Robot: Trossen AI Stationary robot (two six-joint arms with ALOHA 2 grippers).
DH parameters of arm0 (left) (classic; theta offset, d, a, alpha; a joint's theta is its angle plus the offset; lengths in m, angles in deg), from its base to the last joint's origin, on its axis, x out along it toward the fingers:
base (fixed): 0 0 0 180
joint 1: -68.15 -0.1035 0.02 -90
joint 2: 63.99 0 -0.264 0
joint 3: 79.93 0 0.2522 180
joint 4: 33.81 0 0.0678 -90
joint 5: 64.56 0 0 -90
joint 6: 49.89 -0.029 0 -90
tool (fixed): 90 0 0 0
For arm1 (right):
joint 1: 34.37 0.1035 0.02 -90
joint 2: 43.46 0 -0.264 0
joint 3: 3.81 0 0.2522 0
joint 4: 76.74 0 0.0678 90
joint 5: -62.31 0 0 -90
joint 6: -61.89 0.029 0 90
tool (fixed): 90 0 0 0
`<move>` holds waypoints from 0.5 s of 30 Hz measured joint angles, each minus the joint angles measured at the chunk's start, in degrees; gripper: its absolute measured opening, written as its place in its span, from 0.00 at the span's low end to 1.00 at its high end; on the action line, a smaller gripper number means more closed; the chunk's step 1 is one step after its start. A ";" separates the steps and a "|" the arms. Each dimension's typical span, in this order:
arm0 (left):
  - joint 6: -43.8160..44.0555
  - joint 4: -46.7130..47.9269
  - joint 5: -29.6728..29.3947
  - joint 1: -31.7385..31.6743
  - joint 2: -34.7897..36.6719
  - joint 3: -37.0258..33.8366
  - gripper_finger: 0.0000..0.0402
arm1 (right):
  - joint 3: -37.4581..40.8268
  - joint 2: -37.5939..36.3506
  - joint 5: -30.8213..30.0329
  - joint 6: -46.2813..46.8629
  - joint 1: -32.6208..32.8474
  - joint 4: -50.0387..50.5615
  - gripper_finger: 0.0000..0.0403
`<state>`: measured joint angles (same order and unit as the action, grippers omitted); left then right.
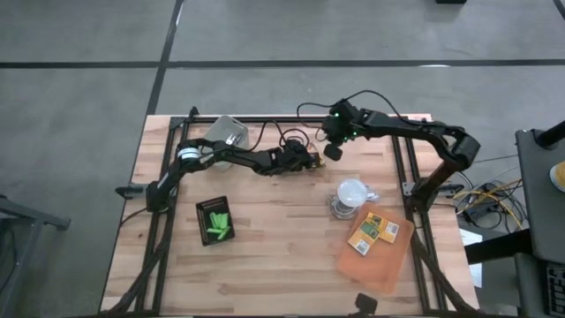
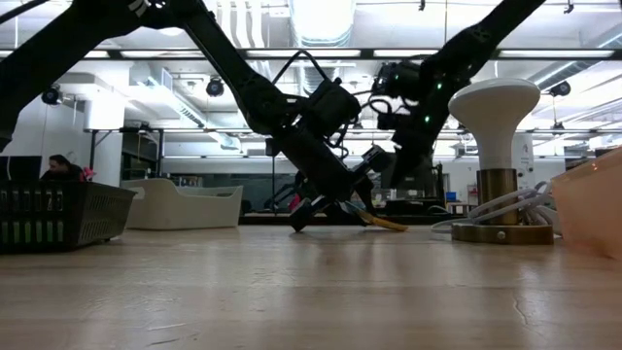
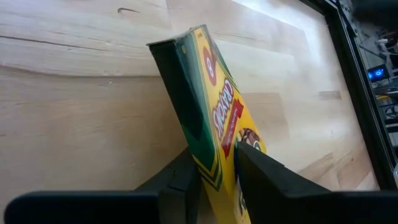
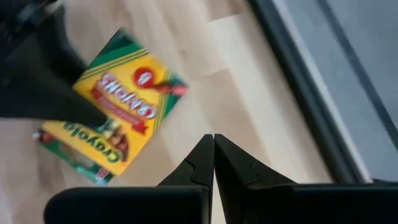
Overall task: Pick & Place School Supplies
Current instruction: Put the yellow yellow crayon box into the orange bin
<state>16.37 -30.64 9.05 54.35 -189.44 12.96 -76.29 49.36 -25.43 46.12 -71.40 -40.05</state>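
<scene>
My left gripper (image 1: 309, 160) reaches to the table's far middle and is shut on a flat yellow-and-green crayon box (image 3: 211, 93), also seen in the right wrist view (image 4: 118, 121). My right gripper (image 4: 213, 138) is shut and touches nothing. It hangs just right of that box (image 1: 333, 152). Two more such boxes (image 1: 372, 231) lie flat in the translucent orange bin (image 1: 375, 265). Several green sticks (image 1: 217, 225) lie in the black tray (image 1: 210, 205). No plier-like tools show in any view. My left gripper pinches the crayon box between its two fingers (image 3: 261, 177) at the end nearest the wrist (image 3: 221, 140). The box stands on edge in the hold and slants down away from the fingers (image 2: 387, 223). Whether its far end touches the table, I cannot tell.
A white dome on a round base (image 1: 350, 196) stands between the grippers and the orange bin. A grey container (image 1: 229, 131) lies at the far edge. A small black object (image 1: 365, 303) sits at the near edge. Bare wood lies between tray and bin.
</scene>
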 joint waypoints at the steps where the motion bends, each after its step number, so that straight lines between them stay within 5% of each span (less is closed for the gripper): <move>1: -0.02 0.02 0.07 0.00 0.00 0.07 0.24 | 0.00 -0.79 -1.04 0.68 -0.13 0.05 0.02; 15: -6.15 0.57 -0.34 0.00 3.48 1.13 0.22 | -0.07 -8.38 -1.38 11.28 -8.94 0.00 0.02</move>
<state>10.22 -30.08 8.70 54.35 -185.96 14.08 -76.35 40.98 -26.81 57.40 -80.34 -40.05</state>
